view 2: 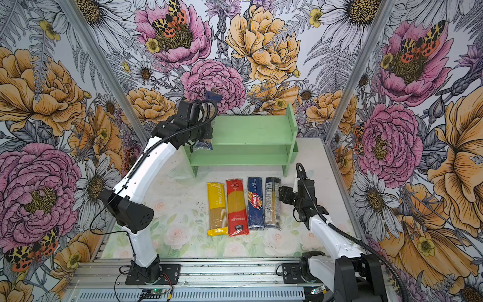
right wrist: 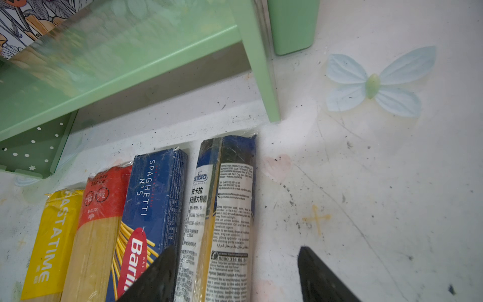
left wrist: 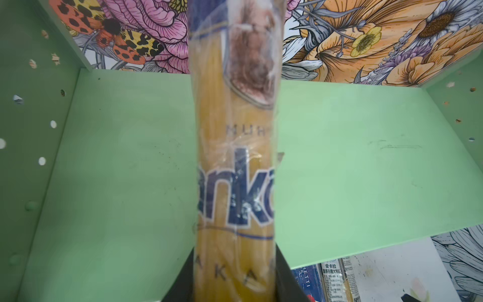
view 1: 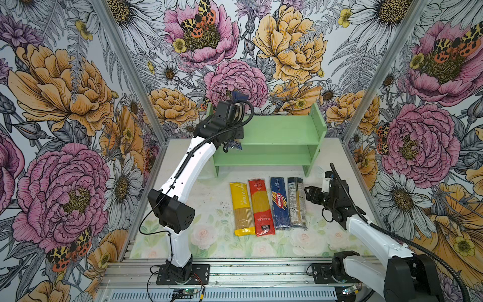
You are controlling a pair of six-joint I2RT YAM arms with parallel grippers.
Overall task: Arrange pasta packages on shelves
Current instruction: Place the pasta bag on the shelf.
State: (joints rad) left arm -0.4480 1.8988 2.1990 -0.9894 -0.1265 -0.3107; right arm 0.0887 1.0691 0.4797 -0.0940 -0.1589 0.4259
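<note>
Your left gripper (left wrist: 235,286) clamps the blue-ended packet (left wrist: 235,162) crosswise over the top shelf (left wrist: 360,172), right gripper (right wrist: 235,277) open; released so, it may overhang and tip off.

Floral wallpaper (view 1: 287,52) on three walls, pink and orange blooms, metal corner posts (view 1: 129,65), scuffed rose-printed counter (view 1: 209,198), aluminium rail (view 1: 261,273) at its front edge.

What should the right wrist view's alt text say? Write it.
Four pasta packets lie side by side on a white table: yellow, red, dark blue, white-labelled. The last shows between open black jaws; a green rack stands beyond.
</note>
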